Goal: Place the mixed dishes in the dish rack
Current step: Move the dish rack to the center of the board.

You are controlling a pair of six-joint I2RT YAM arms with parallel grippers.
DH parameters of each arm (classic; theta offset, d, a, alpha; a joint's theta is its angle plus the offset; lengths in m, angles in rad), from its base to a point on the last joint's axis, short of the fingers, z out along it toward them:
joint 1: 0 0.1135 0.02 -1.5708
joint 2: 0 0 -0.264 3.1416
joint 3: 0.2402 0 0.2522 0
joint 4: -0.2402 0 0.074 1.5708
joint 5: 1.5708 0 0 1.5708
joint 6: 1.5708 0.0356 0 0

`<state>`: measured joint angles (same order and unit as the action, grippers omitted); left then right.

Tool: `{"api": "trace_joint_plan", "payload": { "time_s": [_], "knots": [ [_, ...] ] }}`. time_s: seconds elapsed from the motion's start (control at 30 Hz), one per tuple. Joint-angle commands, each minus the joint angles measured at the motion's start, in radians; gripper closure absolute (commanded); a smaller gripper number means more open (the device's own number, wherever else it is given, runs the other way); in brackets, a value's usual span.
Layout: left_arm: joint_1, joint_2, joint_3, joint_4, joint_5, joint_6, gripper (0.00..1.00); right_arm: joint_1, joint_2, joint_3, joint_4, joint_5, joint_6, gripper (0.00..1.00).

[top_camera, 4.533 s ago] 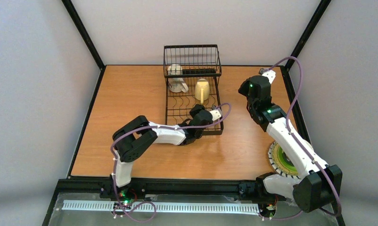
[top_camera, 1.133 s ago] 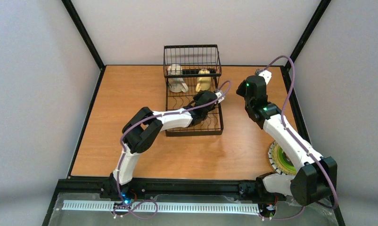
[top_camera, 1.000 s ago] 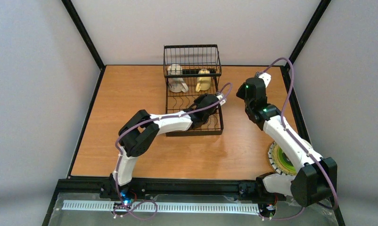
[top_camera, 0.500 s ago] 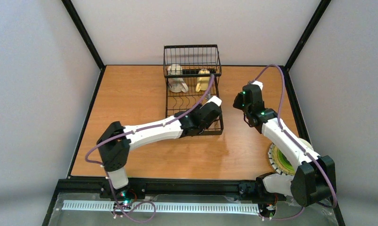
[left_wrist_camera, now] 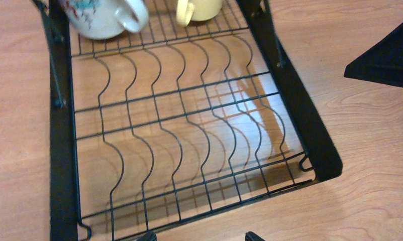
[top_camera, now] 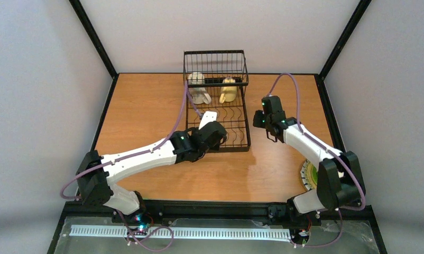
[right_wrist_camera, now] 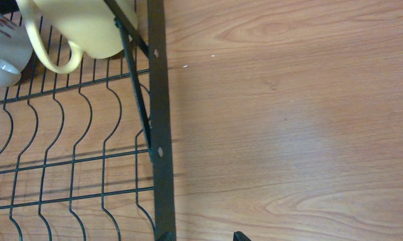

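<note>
The black wire dish rack [top_camera: 215,66] is sitting upper centre, holding a white mug [top_camera: 199,96] and a cream-yellow mug [top_camera: 228,93] in its tall far basket, while the left gripper [left_wrist_camera: 198,236] is hovering wide-jawed over the near end of its curved slots and the right gripper [right_wrist_camera: 199,236] part-open alongside.

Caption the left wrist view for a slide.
Wire dish rack: curved plate slots, white mug and cream-yellow mug at the far end.

cream-yellow mug [right_wrist_camera: 89,25] in dish rack [right_wrist_camera: 162,110] | white mug [right_wrist_camera: 3,55] just beside it | wooden table [right_wrist_camera: 300,130] alongside rack
</note>
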<state>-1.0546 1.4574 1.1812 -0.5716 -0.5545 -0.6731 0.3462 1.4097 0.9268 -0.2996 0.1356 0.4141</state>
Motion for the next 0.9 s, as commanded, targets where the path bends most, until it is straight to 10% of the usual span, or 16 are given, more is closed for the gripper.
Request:
{"api": "trace_joint_plan", "payload": {
  "time_s": [0.0, 0.5, 0.87],
  "knots": [
    [-0.004, -0.033, -0.039, -0.068, -0.029, -0.169, 0.00, 0.028, 0.072, 0.056, -0.005, -0.040, -0.044, 0.32],
    [-0.003, -0.137, -0.184, -0.052, -0.058, -0.282, 0.00, 0.105, 0.213, 0.089, -0.001, -0.016, -0.008, 0.37],
    [-0.004, -0.205, -0.260, -0.059, -0.068, -0.322, 0.00, 0.148, 0.303, 0.127, -0.025, 0.017, 0.084, 0.65]
  ]
}}
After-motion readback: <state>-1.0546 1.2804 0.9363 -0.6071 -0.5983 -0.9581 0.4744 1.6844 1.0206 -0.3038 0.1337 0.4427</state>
